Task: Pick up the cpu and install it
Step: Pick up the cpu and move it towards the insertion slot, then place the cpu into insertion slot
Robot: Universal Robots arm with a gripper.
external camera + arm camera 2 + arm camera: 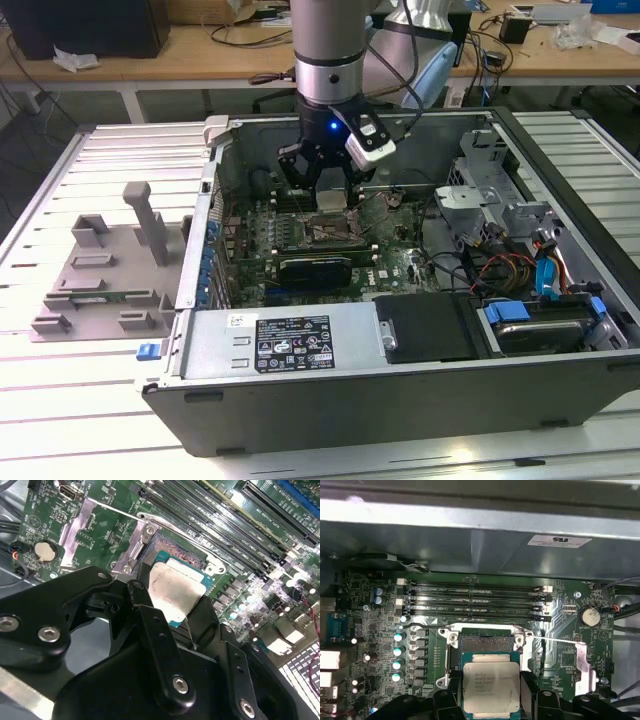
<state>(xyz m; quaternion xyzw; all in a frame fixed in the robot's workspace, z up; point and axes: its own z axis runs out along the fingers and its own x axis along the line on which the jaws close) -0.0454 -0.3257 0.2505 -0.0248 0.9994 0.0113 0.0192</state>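
Exterior view shows a slatted metal tabletop [60, 400] (wooden benches [200, 52] strewn with cables stand behind) carrying an open computer case [400, 400]. Inside it, the gripper [327, 192] is clenched on the cpu [491, 687], which in the first wrist view overlaps one edge of the motherboard socket [487, 642].

Cpu [491, 687]: flat square chip, dull silver lid with smudges and print, green rim around the edge. Lid faces up, level with board in both wrist views [175, 592]. Clamped by two opposite edges in gripper [491, 700]. Overlaps part of open socket [487, 642], not seated; contact unclear. Exterior view: gripper [325, 190] at 12 o'clock of socket [325, 228].
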